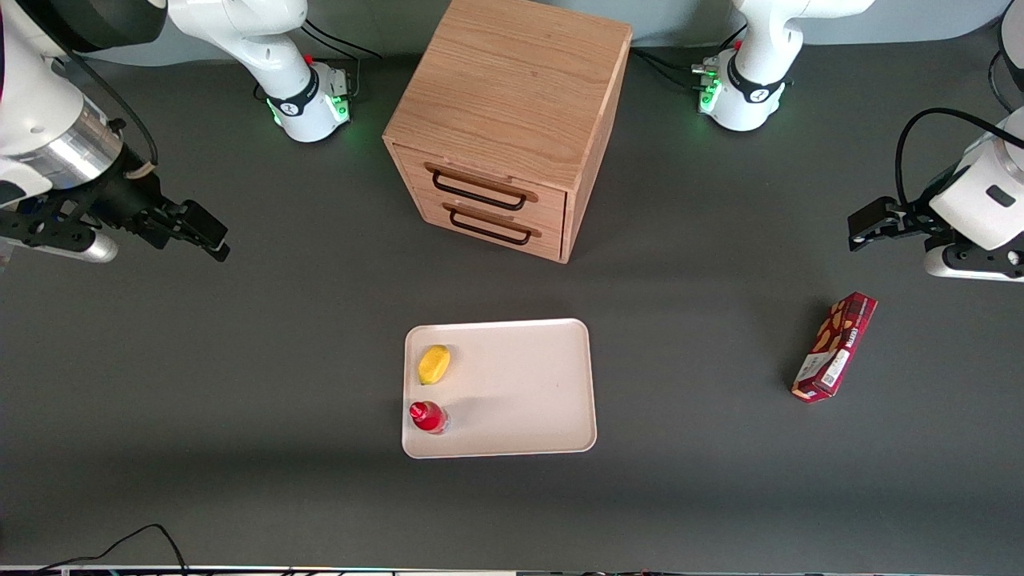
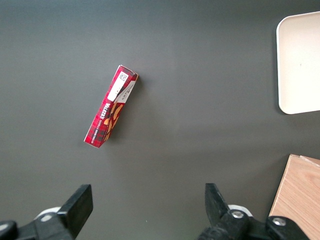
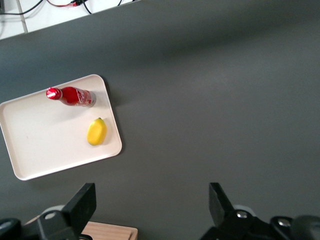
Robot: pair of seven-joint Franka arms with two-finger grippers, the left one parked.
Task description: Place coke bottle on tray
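Observation:
The small red coke bottle (image 1: pixel 429 417) stands upright on the cream-white tray (image 1: pixel 528 384), in the tray's corner nearest the front camera on the working arm's side. It also shows in the right wrist view (image 3: pixel 71 96), on the tray (image 3: pixel 40 140). My right gripper (image 1: pixel 204 234) is open and empty, raised above the table well off toward the working arm's end, farther from the front camera than the tray. In the right wrist view the gripper (image 3: pixel 152 205) has its fingers wide apart with bare table between them.
A yellow fruit (image 1: pixel 434 364) lies on the tray beside the bottle. A wooden two-drawer cabinet (image 1: pixel 506 120) stands farther from the camera than the tray. A dark red snack box (image 1: pixel 834 346) lies toward the parked arm's end.

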